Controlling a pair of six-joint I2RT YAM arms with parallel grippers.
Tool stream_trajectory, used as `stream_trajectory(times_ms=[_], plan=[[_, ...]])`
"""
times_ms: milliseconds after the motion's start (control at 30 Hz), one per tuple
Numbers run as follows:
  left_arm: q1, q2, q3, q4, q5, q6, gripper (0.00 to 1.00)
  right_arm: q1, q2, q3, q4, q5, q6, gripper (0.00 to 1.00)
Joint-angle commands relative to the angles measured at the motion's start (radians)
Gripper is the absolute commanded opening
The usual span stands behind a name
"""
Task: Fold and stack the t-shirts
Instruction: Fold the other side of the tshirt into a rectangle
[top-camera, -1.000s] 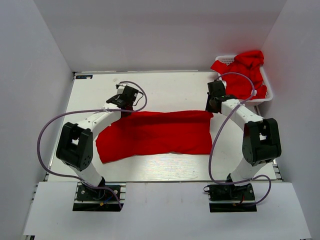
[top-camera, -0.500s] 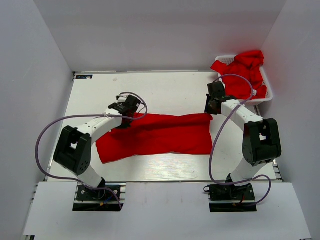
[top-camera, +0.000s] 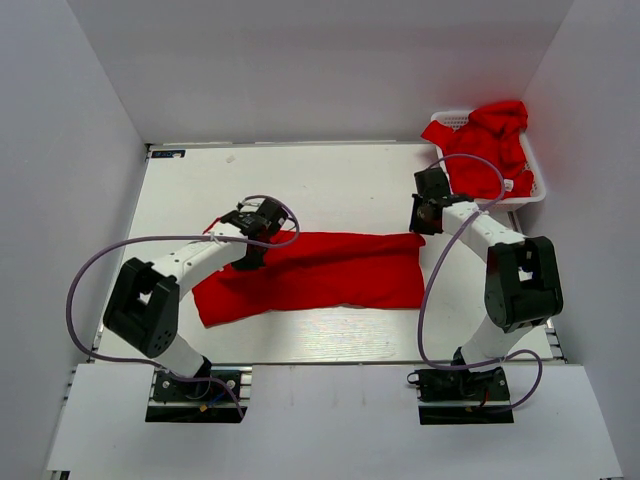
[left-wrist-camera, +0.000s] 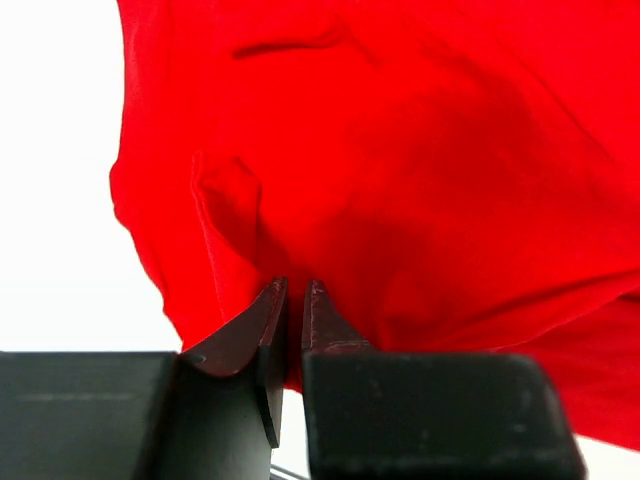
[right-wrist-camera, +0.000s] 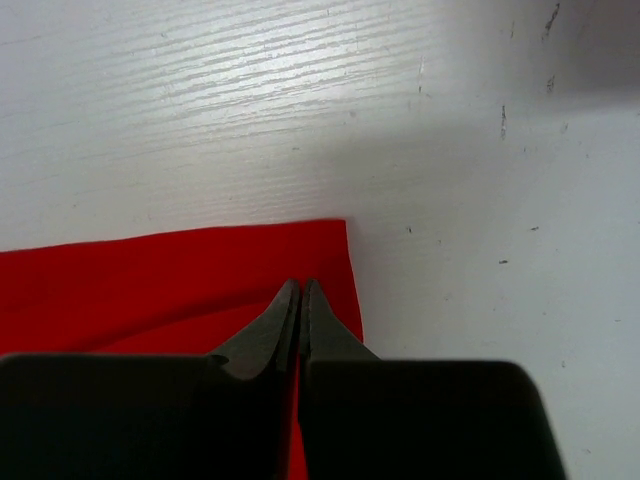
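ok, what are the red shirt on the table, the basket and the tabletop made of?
Shirt: soft matte cloth, probably a cotton-type knit; it drapes and creases. Basket: white plastic by the look, with a moulded lattice wall. Tabletop: white-painted or laminated board with faint wood-like grain and small scuffs in the right wrist view; core unclear.

A lab: white enclosure walls (top-camera: 300, 60) around robot table (top-camera: 330, 170).

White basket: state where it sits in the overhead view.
In the top view, the white basket sits at the far right corner of the table, heaped with red t-shirts, beyond the right gripper.
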Motion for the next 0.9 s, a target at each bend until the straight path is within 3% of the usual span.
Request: stream_trajectory(times_ms=[0,267,300,333,367,400,433,500,533,600,633,867], plan=[[-0.012,-0.059,0.051,-0.072,-0.005,-0.032,0.00,-0.003,-0.032,-0.015,0.007,0.006,-0.008,0.00],[-0.043,0.001,0.011,-0.120,0.024,-0.085,0.00,-0.003,-0.030,-0.054,0.017,-0.003,-0.003,0.00],[-0.043,0.001,0.002,-0.135,0.024,-0.086,0.05,-0.001,-0.029,-0.058,0.016,-0.014,-0.005,0.00],[-0.043,0.011,0.002,-0.135,0.035,-0.086,0.16,-0.001,-0.029,-0.058,0.014,-0.016,-0.006,0.00],[-0.043,0.012,0.002,-0.167,0.049,-0.099,0.42,-0.001,-0.029,-0.061,0.005,-0.019,-0.005,0.07],[-0.052,0.012,0.011,-0.179,0.058,-0.109,0.59,-0.001,-0.026,-0.060,-0.004,-0.023,-0.005,0.29],[-0.052,0.012,0.011,-0.195,0.070,-0.109,0.71,-0.001,-0.029,-0.060,-0.012,-0.022,-0.003,0.33],[-0.052,-0.023,0.023,-0.230,0.115,-0.109,0.82,-0.003,-0.035,-0.061,-0.056,-0.002,0.001,0.38],[-0.052,-0.043,0.032,-0.239,0.128,-0.109,0.87,-0.001,-0.055,-0.061,-0.072,0.000,0.003,0.54],[-0.061,-0.085,0.032,-0.259,0.138,-0.109,1.00,-0.001,-0.079,-0.069,-0.105,0.012,0.003,0.73],[-0.061,-0.120,0.042,-0.259,0.138,-0.109,1.00,0.000,-0.116,-0.070,-0.110,0.012,0.000,0.90],[-0.042,-0.111,0.112,-0.164,0.080,-0.087,1.00,0.003,-0.176,-0.046,-0.124,-0.034,-0.002,0.90]])
